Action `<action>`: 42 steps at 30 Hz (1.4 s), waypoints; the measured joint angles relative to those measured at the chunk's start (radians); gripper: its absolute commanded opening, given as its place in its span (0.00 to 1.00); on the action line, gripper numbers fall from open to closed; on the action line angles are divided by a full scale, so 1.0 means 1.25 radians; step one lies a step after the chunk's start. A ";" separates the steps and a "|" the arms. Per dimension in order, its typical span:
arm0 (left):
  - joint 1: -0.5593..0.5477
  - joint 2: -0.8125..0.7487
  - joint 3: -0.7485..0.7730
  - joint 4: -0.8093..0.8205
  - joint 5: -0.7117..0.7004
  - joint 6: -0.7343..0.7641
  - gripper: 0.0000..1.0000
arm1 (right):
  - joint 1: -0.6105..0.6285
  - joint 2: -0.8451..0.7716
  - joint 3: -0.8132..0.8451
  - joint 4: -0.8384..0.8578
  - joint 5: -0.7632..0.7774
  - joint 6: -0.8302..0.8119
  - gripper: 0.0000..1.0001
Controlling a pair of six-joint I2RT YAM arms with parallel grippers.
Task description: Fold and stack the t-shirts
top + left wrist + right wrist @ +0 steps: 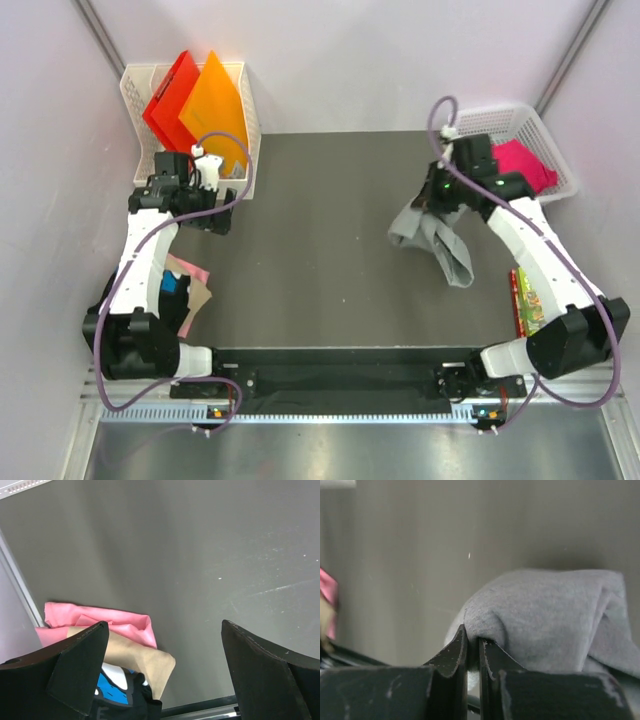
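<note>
right wrist, grey t-shirt [555, 615] bunched, pinched in right tool [472, 652]

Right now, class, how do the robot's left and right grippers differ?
The left gripper is open; the right gripper is shut. The left gripper holds nothing, with table and some clothes showing between its fingers; the right gripper pinches a fold of the grey t-shirt. Both have black fingers.
</note>
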State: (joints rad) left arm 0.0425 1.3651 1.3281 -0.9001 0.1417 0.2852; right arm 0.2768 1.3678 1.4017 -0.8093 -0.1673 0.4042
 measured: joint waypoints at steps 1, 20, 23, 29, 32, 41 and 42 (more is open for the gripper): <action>0.000 -0.001 0.000 0.000 0.003 -0.001 0.99 | 0.033 0.014 0.005 -0.011 0.010 -0.009 0.00; 0.000 0.020 0.079 -0.040 0.060 -0.012 0.99 | 0.341 0.160 -0.101 -0.056 -0.089 -0.076 0.66; 0.000 0.043 0.096 -0.050 0.068 -0.013 0.99 | 0.341 0.185 -0.101 -0.054 -0.101 -0.088 0.65; 0.000 0.062 0.116 -0.065 0.079 -0.013 0.99 | 0.341 0.208 -0.098 -0.053 -0.102 -0.106 0.47; 0.000 0.063 0.116 -0.069 0.081 -0.013 0.99 | 0.341 0.219 -0.093 -0.051 -0.099 -0.114 0.13; 0.000 0.068 0.116 -0.070 0.063 -0.012 0.99 | 0.378 0.346 0.165 -0.094 -0.075 -0.128 0.00; 0.000 0.068 0.116 -0.071 0.056 -0.011 0.99 | 0.394 0.374 0.234 -0.101 -0.080 -0.136 0.01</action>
State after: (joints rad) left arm 0.0425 1.4498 1.4734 -0.9886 0.2111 0.2714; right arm 0.7696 1.8359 1.6943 -0.9360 -0.2668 0.2340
